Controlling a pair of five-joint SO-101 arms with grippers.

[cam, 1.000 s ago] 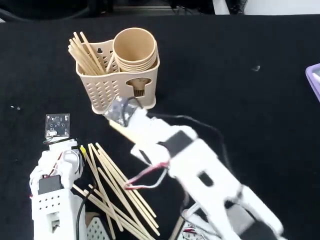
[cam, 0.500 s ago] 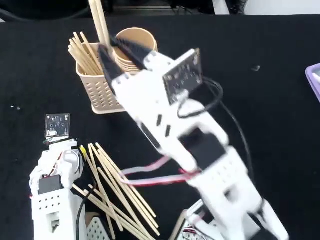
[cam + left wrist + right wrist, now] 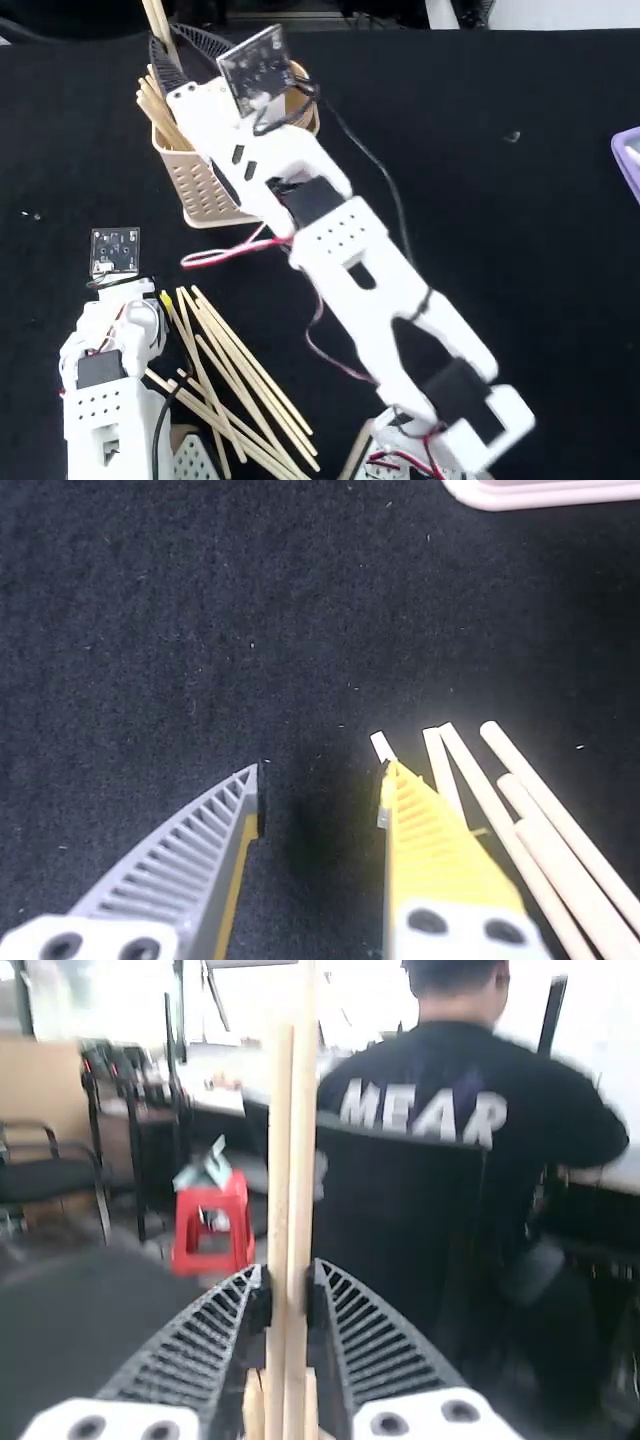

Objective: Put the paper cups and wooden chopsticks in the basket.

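Observation:
A beige slotted basket (image 3: 205,190) stands at the back left of the black table, holding several wooden chopsticks (image 3: 160,112) and stacked paper cups (image 3: 303,105). My right gripper (image 3: 172,55) is raised above the basket, shut on a pair of wooden chopsticks (image 3: 288,1210) that stand upright; the same pair of held chopsticks (image 3: 158,22) pokes up past the table's back edge. Several loose chopsticks (image 3: 225,375) lie fanned on the table in front. My left gripper (image 3: 318,805) hovers open just above the cloth, its yellow finger beside the ends of loose chopsticks (image 3: 500,800).
A small circuit board (image 3: 114,250) sits on the left arm. A purple tray corner (image 3: 628,160) shows at the right edge. The right arm stretches diagonally across the table's middle. The basket's pale edge (image 3: 540,492) lies beyond my left gripper.
My right arm has lifted the chopsticks from low in front of the basket and swung them up and back-left over it. The left arm has stayed still.

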